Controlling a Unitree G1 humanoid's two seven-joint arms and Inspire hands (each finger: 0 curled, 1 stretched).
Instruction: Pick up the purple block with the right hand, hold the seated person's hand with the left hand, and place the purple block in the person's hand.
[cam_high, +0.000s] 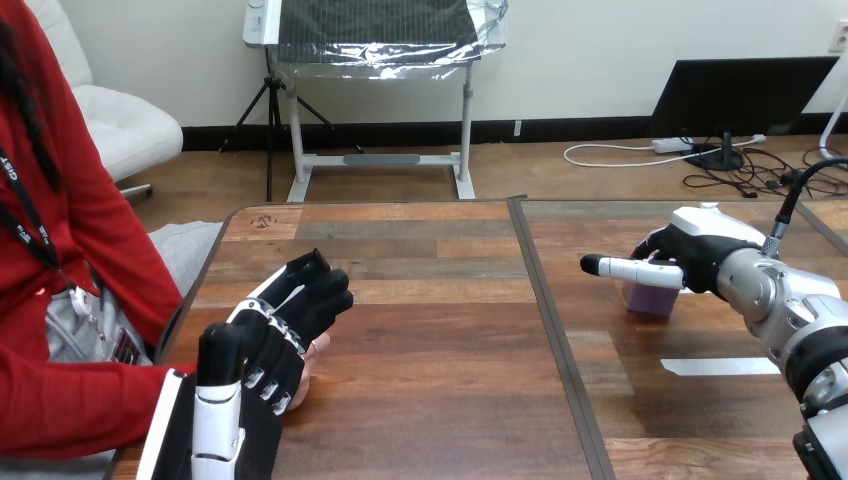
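A small purple block (651, 299) stands on the right half of the wooden table (440, 330). My right hand (700, 250) hovers just above and behind it, open; one straight white finger (632, 271) reaches left across the block's top and hides its upper edge. At the lower left, my left hand (268, 335) lies over the person's hand (318, 350), its black fingers stretched out past it. Only a sliver of the person's hand peeks out at my palm's right edge. The person's red sleeve (90, 400) comes in from the left.
A dark seam (555, 330) splits the tabletop into left and right halves. A strip of white tape (720, 367) lies on the table in front of the block. The person sits close against the table's left edge.
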